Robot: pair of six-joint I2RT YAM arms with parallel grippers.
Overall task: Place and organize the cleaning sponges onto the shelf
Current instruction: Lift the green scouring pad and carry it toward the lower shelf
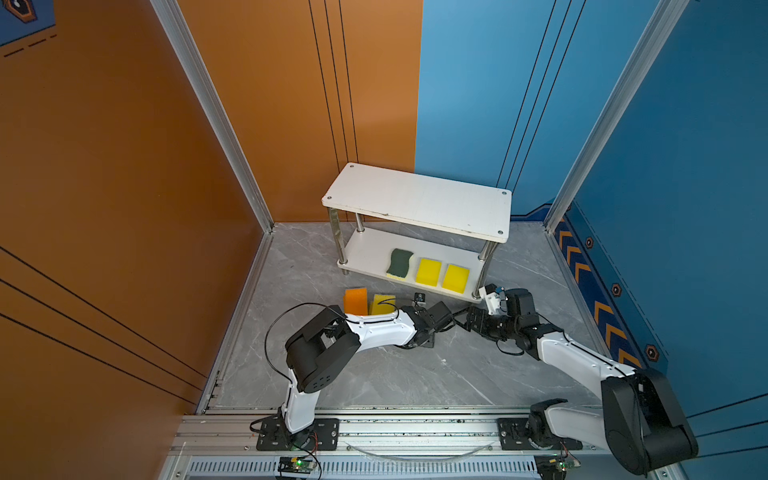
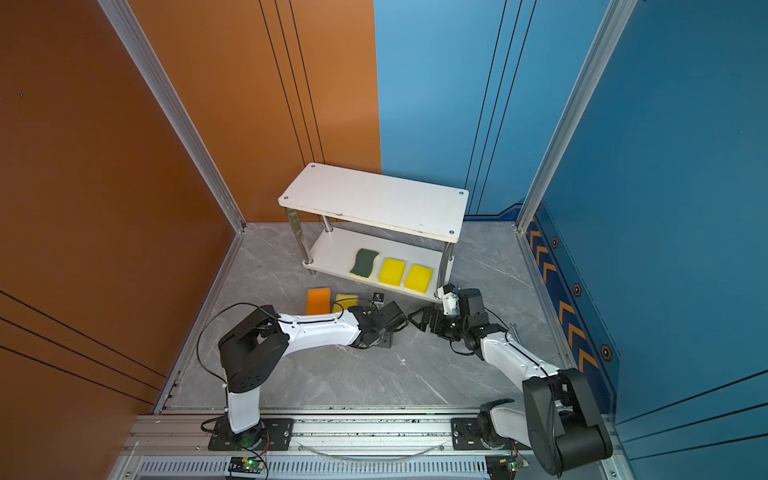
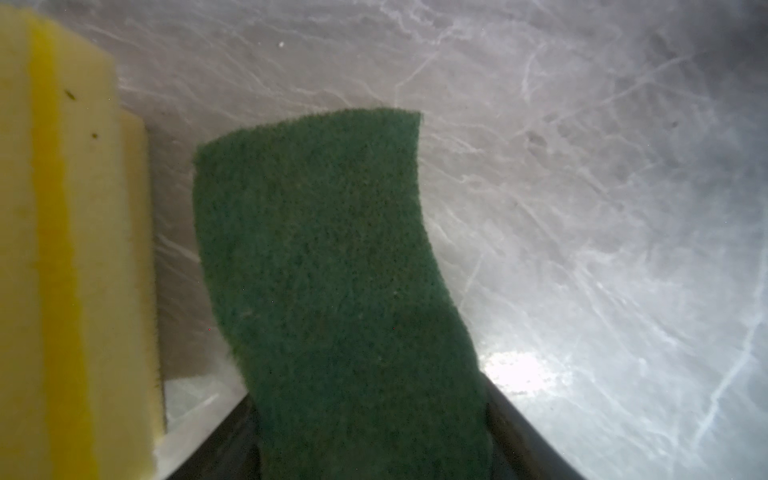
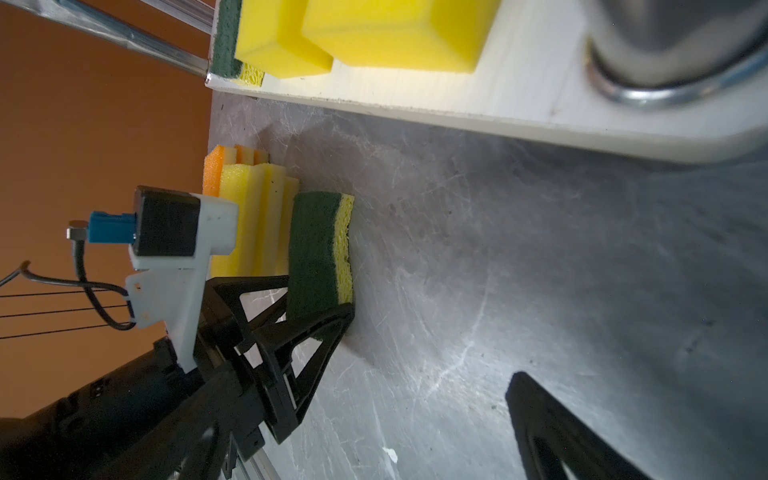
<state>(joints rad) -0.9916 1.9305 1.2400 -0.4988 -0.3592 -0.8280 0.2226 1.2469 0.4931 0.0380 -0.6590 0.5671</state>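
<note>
A wavy dark-green-on-yellow scouring pad (image 3: 332,270) lies on the floor with my left gripper (image 4: 320,297) closing on its near end, one finger at each side. In both top views the pad is hidden under the left wrist (image 1: 428,324). Beside it, an orange-topped stack (image 1: 355,300) and a yellow stack (image 1: 382,304) of sponges stand on the floor. The shelf (image 1: 415,199) holds a green pad (image 1: 400,262) and two yellow sponges (image 1: 429,271) (image 1: 455,277) on its lower board. My right gripper (image 1: 469,322) hovers open and empty, facing the left one.
The shelf's front right chrome leg (image 1: 484,259) stands just beyond my right wrist. Orange wall panels close the left side and blue ones the right. An aluminium rail (image 1: 374,432) runs along the front edge.
</note>
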